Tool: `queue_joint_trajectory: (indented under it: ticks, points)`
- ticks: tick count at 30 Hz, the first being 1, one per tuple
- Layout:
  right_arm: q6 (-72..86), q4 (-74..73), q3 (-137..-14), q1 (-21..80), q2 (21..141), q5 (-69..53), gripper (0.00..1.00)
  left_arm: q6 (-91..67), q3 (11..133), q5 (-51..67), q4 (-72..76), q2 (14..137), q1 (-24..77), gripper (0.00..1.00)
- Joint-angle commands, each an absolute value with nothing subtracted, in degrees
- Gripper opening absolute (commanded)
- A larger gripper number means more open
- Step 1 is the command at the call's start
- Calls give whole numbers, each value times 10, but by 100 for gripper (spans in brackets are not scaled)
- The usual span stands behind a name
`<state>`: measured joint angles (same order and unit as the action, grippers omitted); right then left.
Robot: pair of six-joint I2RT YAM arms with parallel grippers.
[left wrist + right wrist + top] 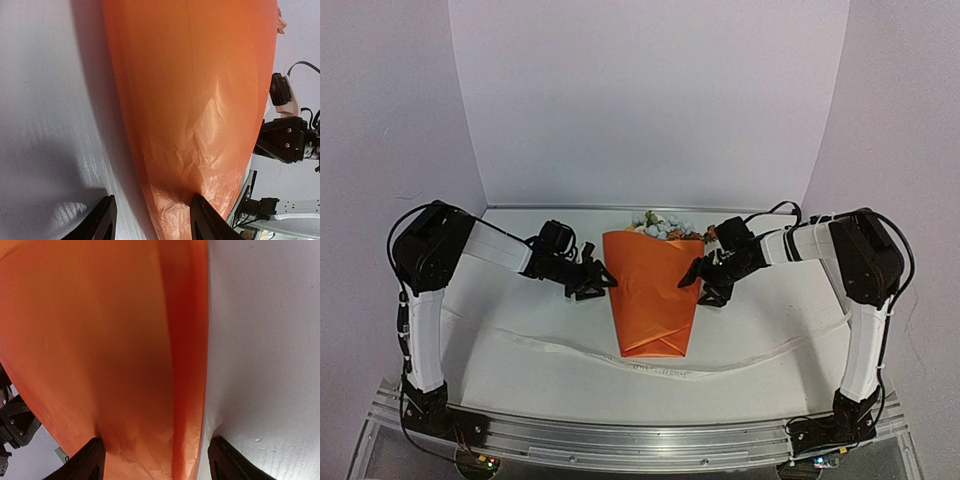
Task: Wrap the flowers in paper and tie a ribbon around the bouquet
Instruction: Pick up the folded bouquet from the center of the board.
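Left gripper (607, 282) and right gripper (691, 279) flank the bouquet (653, 295).

A white counter (520, 335), its covering faintly creased, spreads under the left hand (604, 283) and the right hand (693, 281) in soft, even light. Beyond the hands a tall white backdrop panel (650, 100) stands at the counter's far edge, flanked by pale lilac walls (380, 110). Nearer than the hands, an aluminium rail (640, 442) runs along the front edge. A soft shadow (45, 165) lies just beside the left hand.

Crinkled, glossy orange paper (200, 125), matt white table (45, 100)
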<state>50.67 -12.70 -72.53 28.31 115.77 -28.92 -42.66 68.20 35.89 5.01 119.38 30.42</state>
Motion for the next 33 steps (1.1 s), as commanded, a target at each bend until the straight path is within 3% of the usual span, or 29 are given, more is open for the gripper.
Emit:
queue_joint_trajectory:
  ticks: [1, 10, 13, 20, 27, 33]
  points:
    - [525, -120, -750, 296, 1183, -288, 66, -448, 714, 382, 76, 1211, 313, 51]
    - [563, -127, -756, 297, 1179, -282, 37, -488, 749, 388, 48, 1236, 319, 42]
    - [585, -128, -757, 297, 1178, -286, 22, -501, 754, 400, 47, 1237, 319, 35]
    - [632, -143, -766, 298, 1168, -287, 1, -518, 776, 412, 14, 1227, 319, 17]
    - [675, -163, -772, 297, 1150, -292, 0, -524, 795, 421, -48, 1220, 319, 6]
    - [699, -177, -758, 298, 1126, -292, 0, -530, 789, 431, -67, 1206, 319, 4]
